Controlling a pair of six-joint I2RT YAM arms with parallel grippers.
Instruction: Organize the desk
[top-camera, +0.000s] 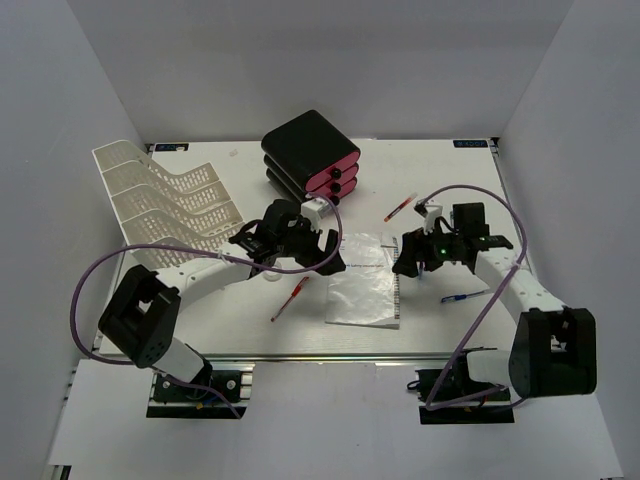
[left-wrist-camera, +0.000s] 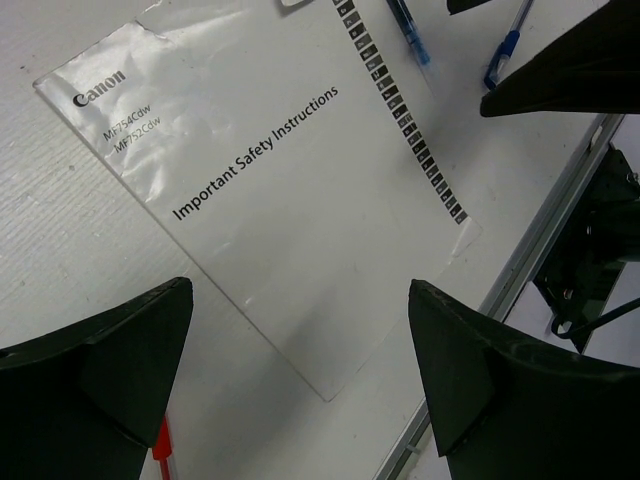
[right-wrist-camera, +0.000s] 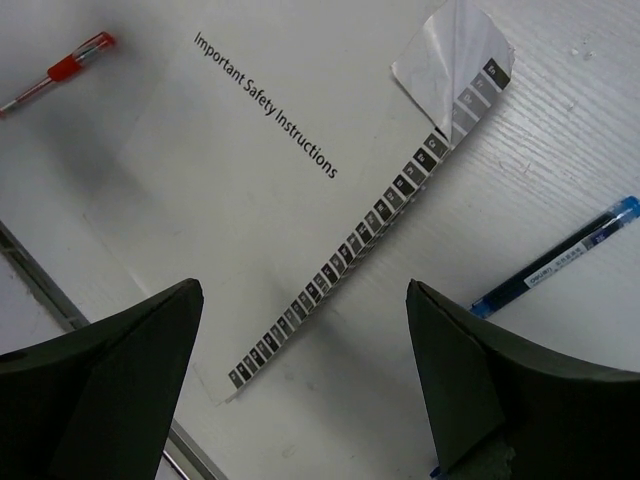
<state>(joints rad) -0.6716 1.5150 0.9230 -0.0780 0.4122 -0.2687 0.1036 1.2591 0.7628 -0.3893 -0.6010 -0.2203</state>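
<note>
While both arms reach in from the near edge, the desk (top-camera: 230, 325) lies under them. Its white top fills the space between plain grey walls (top-camera: 60, 120), and a metal rail (top-camera: 330, 358) runs along its front.

Contents, back to front:

- White mesh paper tray (top-camera: 165, 195): back left, stepped tiers, sloping toward the wall.
- Black-and-pink drawer unit (top-camera: 310, 155): back centre, set at an angle, apart from the tray.
- Second red pen (top-camera: 400, 208): behind the middle, right of the drawer unit, lying loose.
- Booklet (top-camera: 362, 280): flat at the centre, with a glossy cover reading "Canon" and "Important Safety Instructions". A strip of small black tabs runs along one edge, and one corner curls upward in the right wrist view.
- Red pen (top-camera: 290, 298): just left of the booklet, lying on a diagonal.
- Blue pen (top-camera: 465, 296): right of the booklet, near the right arm.

Grippers:

- Left gripper (left-wrist-camera: 300, 290): poised above the booklet's left side, with black fingers (left-wrist-camera: 120, 360) spread wide and nothing between them.
- Right gripper (right-wrist-camera: 305, 290): poised above the booklet's tabbed right edge, with fingers (right-wrist-camera: 480, 370) likewise spread wide and nothing held. Its camera catches the red pen at upper left and the blue pen at right.

The two grippers face each other across the booklet, well apart.
</note>
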